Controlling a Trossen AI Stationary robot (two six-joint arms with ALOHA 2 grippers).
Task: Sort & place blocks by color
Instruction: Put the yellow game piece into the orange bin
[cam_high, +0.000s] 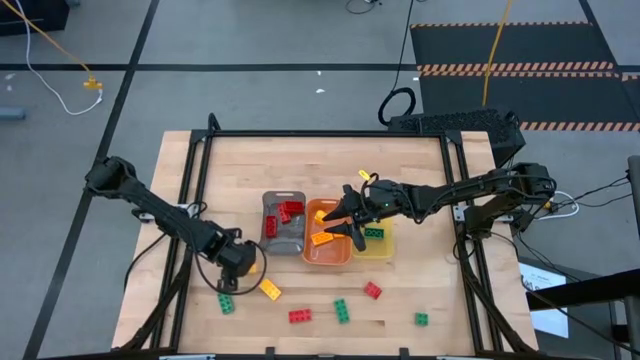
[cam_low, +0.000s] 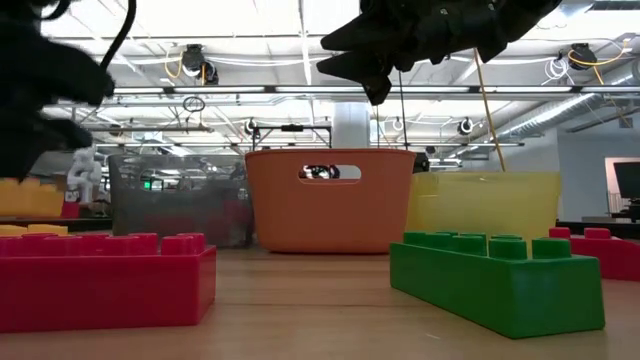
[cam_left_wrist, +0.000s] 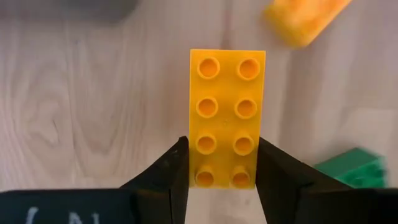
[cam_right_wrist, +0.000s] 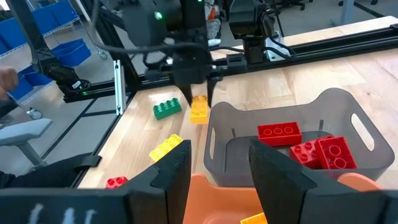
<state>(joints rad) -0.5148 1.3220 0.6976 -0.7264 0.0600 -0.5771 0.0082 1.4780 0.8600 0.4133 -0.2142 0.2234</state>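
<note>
Your left gripper (cam_left_wrist: 219, 177) holds a yellow block (cam_left_wrist: 226, 117) by its long sides, one finger against each, at one end of the brick, studs facing the wrist camera. From above, that gripper (cam_high: 243, 260) sits low over the table (cam_high: 420, 170) just in front of the grey tray (cam_high: 270, 203), with a yellow block (cam_high: 270, 290) and a green block (cam_high: 227, 303) lying near it on the wood. The right wrist view shows the same clamp from the far side: the yellow block (cam_right_wrist: 199, 108) hangs between the left fingers beside the grey tray's wall.

Three red blocks (cam_right_wrist: 308, 147) lie in the grey tray. The orange tray (cam_high: 320, 250) next to it holds yellow blocks, and the yellow tray (cam_high: 375, 249) has a green block in it (cam_high: 374, 232).

Along the front edge you have loose bricks: a red one (cam_high: 300, 316), a green one (cam_high: 342, 310), another red (cam_high: 372, 290) and a small green (cam_high: 421, 319).

Your right gripper (cam_high: 350, 220) hovers over the orange tray, fingers (cam_right_wrist: 277, 171) spread apart with nothing between them.
</note>
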